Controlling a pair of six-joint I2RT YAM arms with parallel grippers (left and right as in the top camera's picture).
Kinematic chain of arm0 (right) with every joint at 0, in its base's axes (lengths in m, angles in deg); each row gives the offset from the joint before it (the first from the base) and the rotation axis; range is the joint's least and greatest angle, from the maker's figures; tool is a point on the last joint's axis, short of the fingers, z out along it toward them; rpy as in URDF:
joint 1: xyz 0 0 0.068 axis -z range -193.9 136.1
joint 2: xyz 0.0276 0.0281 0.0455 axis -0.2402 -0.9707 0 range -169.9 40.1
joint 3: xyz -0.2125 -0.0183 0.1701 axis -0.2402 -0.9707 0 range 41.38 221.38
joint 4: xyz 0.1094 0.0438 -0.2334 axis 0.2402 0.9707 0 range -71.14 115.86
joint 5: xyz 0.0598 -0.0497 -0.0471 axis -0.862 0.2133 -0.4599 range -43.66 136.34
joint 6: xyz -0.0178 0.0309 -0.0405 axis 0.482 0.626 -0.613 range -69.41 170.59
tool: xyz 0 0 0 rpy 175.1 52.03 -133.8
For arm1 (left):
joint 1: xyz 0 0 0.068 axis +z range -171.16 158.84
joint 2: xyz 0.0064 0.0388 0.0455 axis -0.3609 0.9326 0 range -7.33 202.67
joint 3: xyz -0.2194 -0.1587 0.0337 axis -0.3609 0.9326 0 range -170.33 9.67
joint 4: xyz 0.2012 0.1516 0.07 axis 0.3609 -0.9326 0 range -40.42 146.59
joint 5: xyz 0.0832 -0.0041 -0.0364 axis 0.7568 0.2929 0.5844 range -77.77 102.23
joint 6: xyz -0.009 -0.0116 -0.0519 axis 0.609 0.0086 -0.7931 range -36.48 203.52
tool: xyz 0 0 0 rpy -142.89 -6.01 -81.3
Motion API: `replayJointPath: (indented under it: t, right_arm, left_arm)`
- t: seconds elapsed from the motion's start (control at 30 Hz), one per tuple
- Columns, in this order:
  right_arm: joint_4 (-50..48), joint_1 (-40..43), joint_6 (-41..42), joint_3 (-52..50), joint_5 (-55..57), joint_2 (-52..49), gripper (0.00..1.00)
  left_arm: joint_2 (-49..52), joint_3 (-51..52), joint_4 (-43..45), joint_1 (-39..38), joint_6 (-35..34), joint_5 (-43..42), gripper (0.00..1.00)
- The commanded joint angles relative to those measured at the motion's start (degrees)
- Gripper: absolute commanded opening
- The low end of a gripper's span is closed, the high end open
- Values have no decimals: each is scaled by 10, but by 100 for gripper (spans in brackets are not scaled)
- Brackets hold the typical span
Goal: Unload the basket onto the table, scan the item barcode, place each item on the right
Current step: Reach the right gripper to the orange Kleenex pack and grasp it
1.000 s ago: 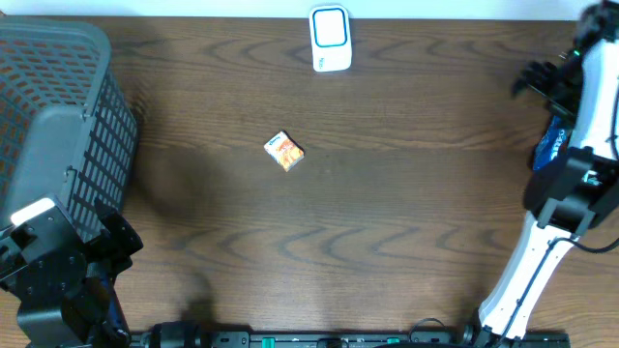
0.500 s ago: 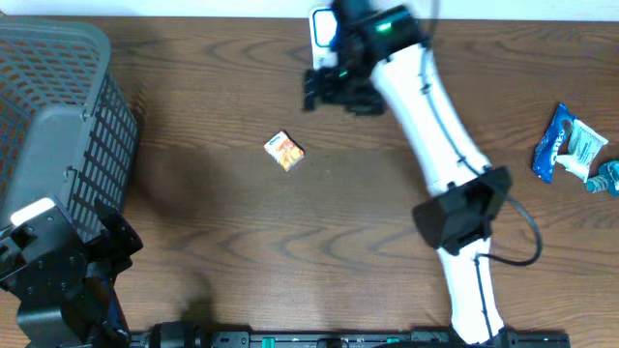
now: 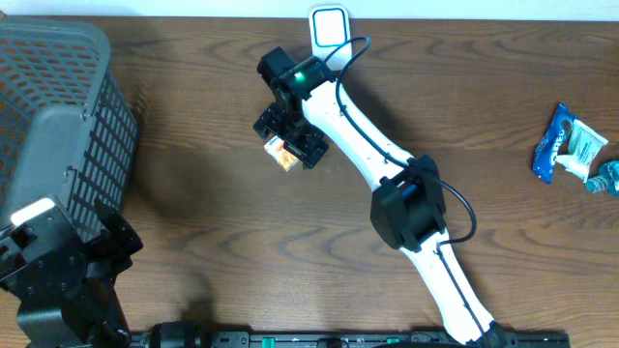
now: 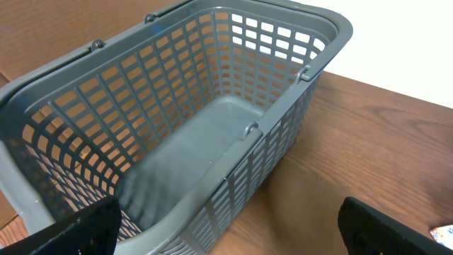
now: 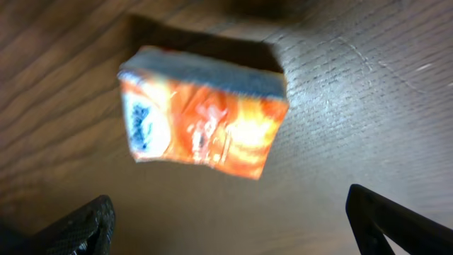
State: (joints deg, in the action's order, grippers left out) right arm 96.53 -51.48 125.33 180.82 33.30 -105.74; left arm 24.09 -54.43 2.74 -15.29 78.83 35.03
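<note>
The dark wooden table (image 3: pixel 193 242) runs out of the overhead view on every side but the far one. The grey slatted basket (image 3: pixel 106 145) fills its far-left corner, cut off at the left edge; the left wrist view looks down into it (image 4: pixel 283 142) onto its bare grey floor. The right arm (image 3: pixel 358 145) reaches from the near edge diagonally toward the far middle, and its cable and wrist cover the lower part of the white scanner (image 3: pixel 330 24) at the far edge. The left arm (image 3: pixel 58 280) sits at the near-left corner, partly out of frame, with the basket's near end hidden behind it. The left claw (image 4: pixel 230 230) stands wide apart with nothing between its tips, only those dark tips showing. A blue packet (image 3: pixel 566 143) lies near the right edge, beside a teal thing (image 3: pixel 607 177) cut off there. The right claw (image 3: pixel 288 143) hangs over the small orange box (image 3: pixel 281 152), fingers spread on either side and hiding part of it from above. In the right wrist view the box (image 5: pixel 205 120) lies flat on the wood, grey side uppermost in the frame, its print too blurred to read, and the claw (image 5: pixel 233 227) is apart, clear of it
</note>
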Motion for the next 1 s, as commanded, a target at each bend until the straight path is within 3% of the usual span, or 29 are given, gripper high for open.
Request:
replayJointPath:
  t: [0.0,0.33,0.43,0.5,0.6,0.97]
  right_arm:
    - [-27,1,52,0,10,-14,99]
    - [-48,2,58,0,21,-90,97]
    - [-34,2,34,1,54,-91,84]
    - [-9,3,12,1,95,-86,65]
    - [31,8,-28,3,94,-80,47]
    - [197,25,-202,24,62,5,50]
  left_arm:
    - [-1,1,-1,2,-3,2,98]
    - [-1,1,-1,2,-3,2,98]
    - [-1,1,-1,2,-3,2,98]
    - [-1,1,-1,2,-3,2,98]
    - [-1,1,-1,2,-3,2,98]
    - [-1,1,-1,2,-3,2,98]
